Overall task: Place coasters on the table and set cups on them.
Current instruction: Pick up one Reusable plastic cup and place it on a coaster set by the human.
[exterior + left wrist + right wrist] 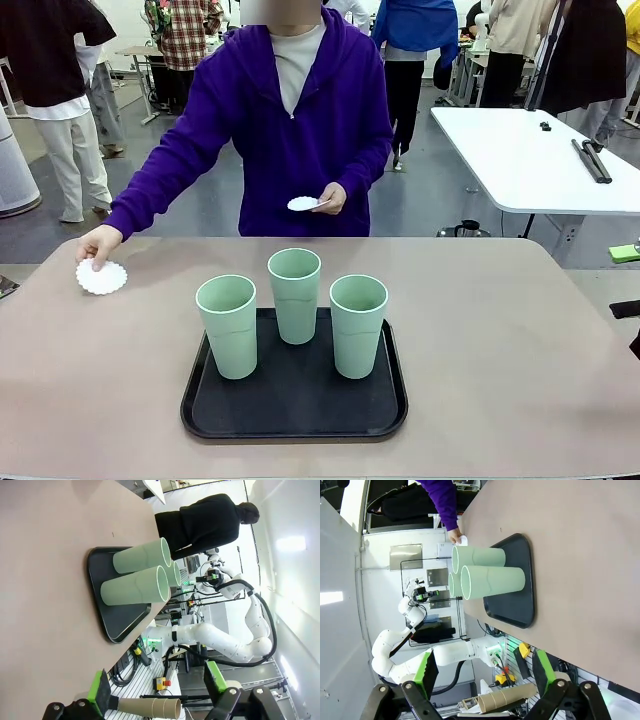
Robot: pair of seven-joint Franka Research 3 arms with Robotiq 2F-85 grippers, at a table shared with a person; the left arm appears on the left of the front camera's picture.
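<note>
Three mint-green cups stand upright on a black tray (294, 420) at the near middle of the beige desk (500, 350): left cup (227, 326) and right cup (358, 325) toward the near side, middle cup (295, 295) behind and between them, close together but not touching. None of the cups has a coaster under it. A person in a purple hoodie stands at the far side. Their reaching hand (97, 243) is down at the desk's far-left corner with its fingertips holding a tilted coaster (101, 277) just above the desk, well apart from the tray. The other hand (332, 197) is held near the body above the far edge, pinching a held coaster (303, 204) — one or several, can't tell. Left gripper (157, 680) is off the desk at its side, green-padded fingers (100, 690) spread wide with nothing between them, looking across at the tray and cups. Right gripper (485, 667) is likewise off the opposite side, fingers (542, 672) spread and empty — cups and the reaching hand show beyond it.
</note>
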